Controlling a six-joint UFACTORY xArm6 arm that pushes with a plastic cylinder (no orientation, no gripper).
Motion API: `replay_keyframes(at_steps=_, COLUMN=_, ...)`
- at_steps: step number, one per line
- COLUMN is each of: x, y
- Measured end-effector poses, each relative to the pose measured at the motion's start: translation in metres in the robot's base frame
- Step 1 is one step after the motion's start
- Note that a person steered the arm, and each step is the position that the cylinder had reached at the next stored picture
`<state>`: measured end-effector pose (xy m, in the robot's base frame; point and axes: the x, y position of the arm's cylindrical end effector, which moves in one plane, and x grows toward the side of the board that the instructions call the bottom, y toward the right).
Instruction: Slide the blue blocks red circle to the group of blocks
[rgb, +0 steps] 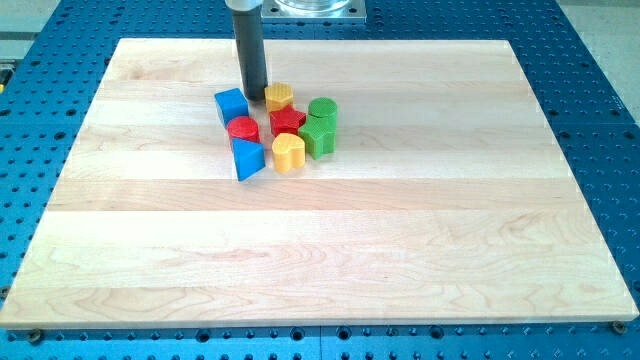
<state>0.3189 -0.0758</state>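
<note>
**Spotter:** Where's your rod sitting?

**Me:** My tip (256, 95) is down on the wooden board (320, 250), toward the view's top and left of centre. It sits in the pocket between the blue cube (231, 105) on its left and the yellow hexagonal block (279, 96) on its right, just beside both. I can't tell whether it is touching either one. It's a plain rod with nothing to open or close, so it has hold of nothing.

**Spotter:** And the pieces you care about?

**Me:** The red circle (242, 128) lies just below my tip, tucked against the lower right of the blue cube. Straight below that is the blue triangular block (248, 158), close under the red circle. Those three form the left edge of the cluster.

**Spotter:** The rest of the group?

**Me:** Right of the red circle is a red block (287, 121), shape unclear, perhaps a star. Below it stands a yellow block (288, 152), rounded on top. On the far right are two green blocks, one (323, 108) above the other (319, 135), pressed together. Everything is packed closely, on the wooden board.
</note>
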Motion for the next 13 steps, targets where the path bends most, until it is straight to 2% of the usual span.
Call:
replay_keyframes(at_steps=1, x=0.001, y=0.021)
replay_keyframes(at_steps=2, x=0.001, y=-0.008)
replay_keyframes(at_steps=3, x=0.009, y=-0.07)
replay_keyframes(at_steps=4, x=0.021, y=-0.084)
replay_keyframes(at_steps=5, x=0.03, y=-0.149)
replay_keyframes(at_steps=6, x=0.054, y=-0.149)
replay_keyframes(at_steps=8, x=0.052, y=-0.056)
replay_keyframes(at_steps=9, x=0.052, y=-0.048)
replay_keyframes(at_steps=10, x=0.071, y=-0.084)
replay_keyframes(at_steps=11, x=0.113, y=-0.079)
replay_keyframes(at_steps=13, x=0.143, y=-0.005)
